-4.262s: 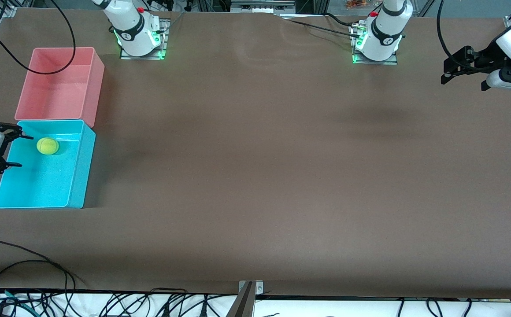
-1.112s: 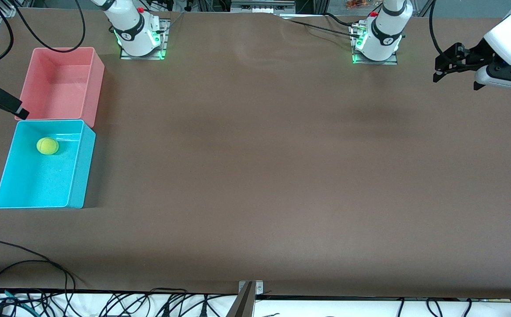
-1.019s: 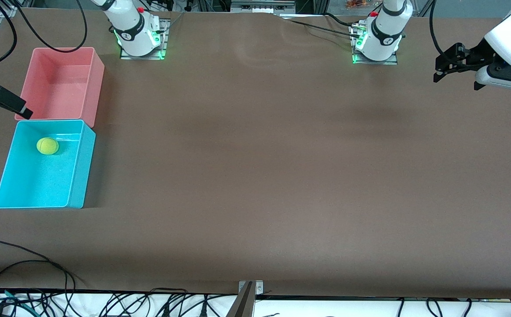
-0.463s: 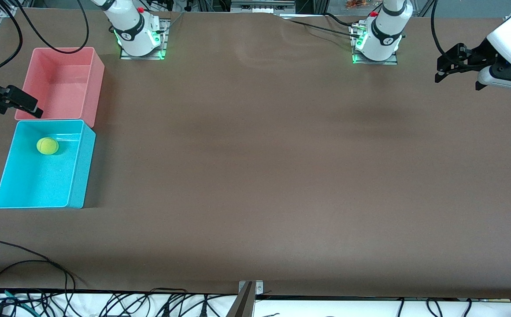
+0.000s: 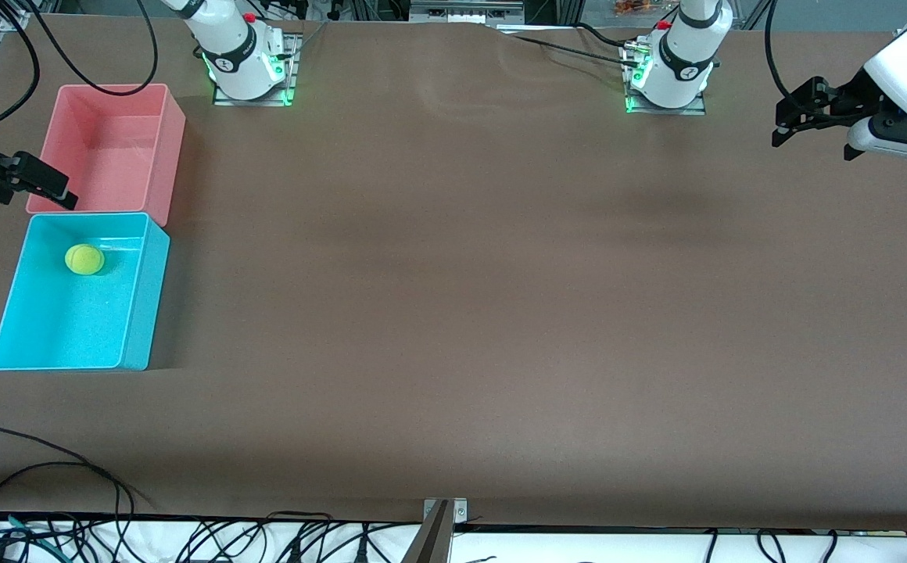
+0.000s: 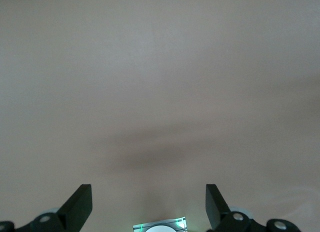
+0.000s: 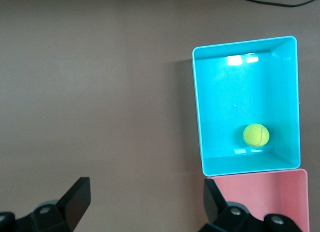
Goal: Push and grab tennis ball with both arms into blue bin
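The tennis ball lies inside the blue bin, near the wall that adjoins the pink bin. Both also show in the right wrist view, the ball on the blue bin's floor. My right gripper is open and empty, up in the air over bare table beside the pink bin, apart from the ball. Its fingers stand wide apart. My left gripper is open and empty, high over bare table at the left arm's end, and waits.
A pink bin of the same size touches the blue bin, farther from the front camera; it also shows in the right wrist view. Cables run along the table's near edge. The left arm's base shows between the left fingers.
My right gripper has left the blue bin's edge, risen and moved over beside the pink bin; in the last half second it hardly moved. The ball and the left arm stayed put.
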Robot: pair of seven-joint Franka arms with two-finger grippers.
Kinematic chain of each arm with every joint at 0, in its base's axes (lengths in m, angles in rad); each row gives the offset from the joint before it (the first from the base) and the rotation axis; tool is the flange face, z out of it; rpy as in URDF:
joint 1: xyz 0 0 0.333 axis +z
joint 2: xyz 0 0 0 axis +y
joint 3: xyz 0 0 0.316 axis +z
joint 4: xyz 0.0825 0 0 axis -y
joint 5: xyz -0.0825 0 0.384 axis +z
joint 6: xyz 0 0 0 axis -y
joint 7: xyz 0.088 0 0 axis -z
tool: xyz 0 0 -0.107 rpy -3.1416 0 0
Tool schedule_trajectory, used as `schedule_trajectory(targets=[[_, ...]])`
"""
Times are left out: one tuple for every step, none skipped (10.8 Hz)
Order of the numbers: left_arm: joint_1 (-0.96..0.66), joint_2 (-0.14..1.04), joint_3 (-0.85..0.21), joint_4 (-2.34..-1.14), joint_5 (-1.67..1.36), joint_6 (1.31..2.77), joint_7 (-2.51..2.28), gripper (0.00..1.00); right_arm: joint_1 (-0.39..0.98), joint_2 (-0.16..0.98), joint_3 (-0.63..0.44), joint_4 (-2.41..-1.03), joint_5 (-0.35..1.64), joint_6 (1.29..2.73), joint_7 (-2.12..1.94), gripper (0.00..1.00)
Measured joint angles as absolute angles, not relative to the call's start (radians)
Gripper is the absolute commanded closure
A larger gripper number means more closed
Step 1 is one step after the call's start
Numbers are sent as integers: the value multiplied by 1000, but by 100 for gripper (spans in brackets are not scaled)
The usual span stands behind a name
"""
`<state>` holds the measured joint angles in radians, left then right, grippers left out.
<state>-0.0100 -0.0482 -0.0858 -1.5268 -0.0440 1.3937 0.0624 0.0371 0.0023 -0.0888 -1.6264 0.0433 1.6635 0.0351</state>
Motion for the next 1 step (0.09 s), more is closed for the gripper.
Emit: schedule_trajectory(targets=[[-10, -48, -86, -1527, -44, 1394, 62, 0, 37, 2, -89, -1626, 43, 1663, 23, 0]])
